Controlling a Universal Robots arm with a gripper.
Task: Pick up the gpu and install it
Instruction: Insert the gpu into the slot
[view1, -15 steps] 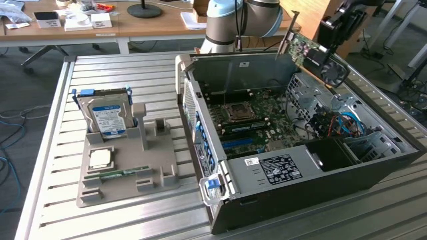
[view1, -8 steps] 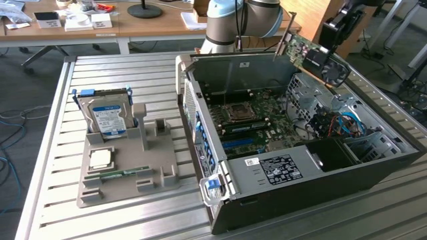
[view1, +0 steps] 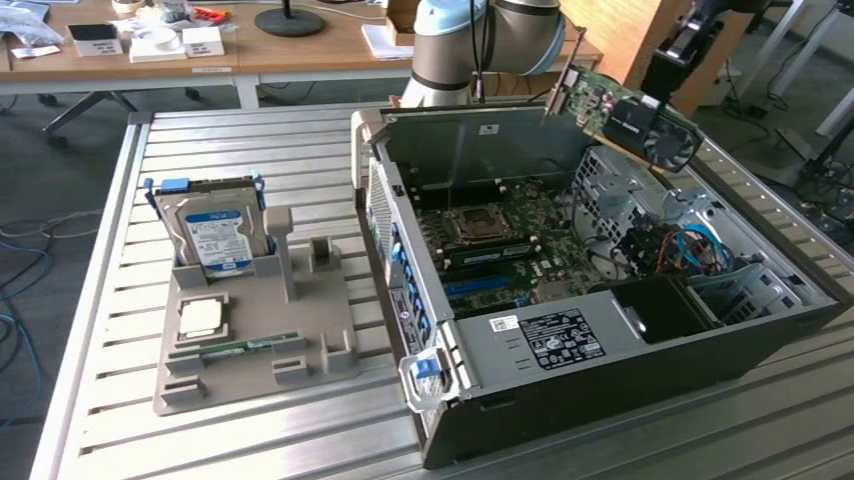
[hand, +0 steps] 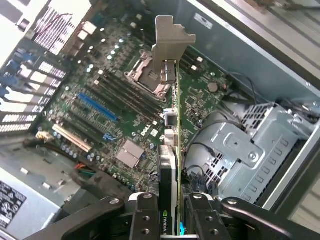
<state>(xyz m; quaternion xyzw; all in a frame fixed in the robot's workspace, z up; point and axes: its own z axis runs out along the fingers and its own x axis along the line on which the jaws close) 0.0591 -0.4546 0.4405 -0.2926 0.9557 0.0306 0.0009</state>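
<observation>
- Exterior view's left: on the slatted metal table (view1: 94, 330), a gray holder tray (view1: 234, 385) carries a hard drive (view1: 214, 240) standing upright, with a processor chip (view1: 203, 318) and a memory stick (view1: 248, 346) lying flat. Nothing touches them.
- Middle: the open computer case (view1: 574, 400) lies on its side with the motherboard (view1: 494, 245) exposed.
- Exterior view's right: the gpu (view1: 641, 125) hangs tilted in the air above the case's far rim. Its fan shroud faces the camera and it is well clear of the board.
- Step in hand: the pick-up looks done and the card is being carried over the case. It is not yet installed.
- What seating it calls for, as a judgement: line the card's connector edge up with the long blue slot (hand: 97, 107), with the metal bracket (hand: 170, 40) toward the case's rear wall. In the wrist view the card is edge-on above the board and looks off to one side of that slot.
- Hand (hand: 170, 212): its fingers (hand: 145, 215) are partly drawn in. They pinch the gpu (hand: 168, 170) across its thin faces, at the end opposite the bracket.
</observation>
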